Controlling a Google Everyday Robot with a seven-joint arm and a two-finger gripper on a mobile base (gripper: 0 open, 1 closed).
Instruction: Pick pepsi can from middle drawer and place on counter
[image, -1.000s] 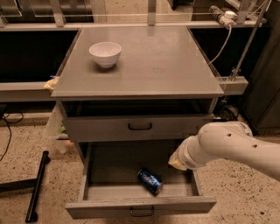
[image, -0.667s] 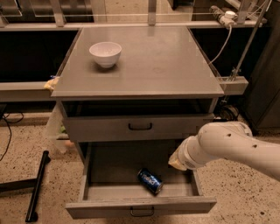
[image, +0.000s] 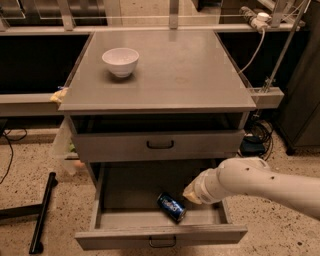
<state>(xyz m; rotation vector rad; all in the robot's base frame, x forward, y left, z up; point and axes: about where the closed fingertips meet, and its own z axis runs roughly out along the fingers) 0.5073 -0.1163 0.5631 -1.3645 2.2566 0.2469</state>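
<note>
Here | pepsi can lying sideways in middle drawer, axis upper-left to lower-right | just left of gripper | grip: cannot tell

The scene is viewed from above and in front, fairly near, down onto the counter and the open middle drawer, with the gripper seen over its right side.

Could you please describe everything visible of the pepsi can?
The pepsi can is small, dark blue metal with pale logo marks and a silver end. It lies on its side on the floor of the open middle drawer, near the front wall. The gripper hangs close beside it; whether they touch cannot be told.
</note>
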